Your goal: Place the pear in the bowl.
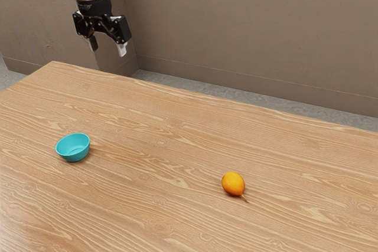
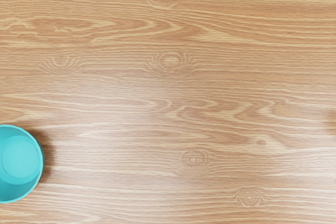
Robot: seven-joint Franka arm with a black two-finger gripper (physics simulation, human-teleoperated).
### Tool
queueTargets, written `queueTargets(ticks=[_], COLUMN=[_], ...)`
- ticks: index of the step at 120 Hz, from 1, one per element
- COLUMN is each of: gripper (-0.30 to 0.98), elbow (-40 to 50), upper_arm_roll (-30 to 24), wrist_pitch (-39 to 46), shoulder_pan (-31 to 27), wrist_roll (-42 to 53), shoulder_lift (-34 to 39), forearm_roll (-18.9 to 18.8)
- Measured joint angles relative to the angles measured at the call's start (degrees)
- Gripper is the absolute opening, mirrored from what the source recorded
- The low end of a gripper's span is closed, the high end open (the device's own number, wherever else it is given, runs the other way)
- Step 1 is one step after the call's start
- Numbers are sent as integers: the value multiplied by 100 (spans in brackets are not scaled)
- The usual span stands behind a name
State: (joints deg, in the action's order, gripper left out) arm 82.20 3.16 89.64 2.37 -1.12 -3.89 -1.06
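Orange, the pear (image 1: 233, 183) lies on the table (image 1: 147, 205), well apart from the upright teal bowl (image 1: 74, 148); the gripper (image 1: 107, 47) hangs higher up, fingers spread.

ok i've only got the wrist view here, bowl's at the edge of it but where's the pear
Observer: The pear lies on the table, well off to the exterior view's right of the bowl.
Operator: got it, and am i open or shut
Observer: The gripper is open, with nothing in it.
Operator: nice, which way is the pear pointing
Observer: Its stem points away from the bowl, toward the exterior view's lower right.
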Motion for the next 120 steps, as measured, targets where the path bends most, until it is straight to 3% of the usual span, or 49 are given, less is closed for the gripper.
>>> queueTargets(ticks=[22,40,56,86,120], gripper=[69,69,69,69,69], elbow=[-34,-719,-807,-792,-712], upper_arm_roll=[7,-425,-762,-825,-830], wrist_pitch=[18,355,837,1541,1945], shoulder_pan=[-22,-5,159,348,402], wrist_roll=[-16,-48,-303,-918,-1452], shoulder_lift=[-68,-1021,-1719,-2790,-3443], forearm_roll=[105,430,402,370,447])
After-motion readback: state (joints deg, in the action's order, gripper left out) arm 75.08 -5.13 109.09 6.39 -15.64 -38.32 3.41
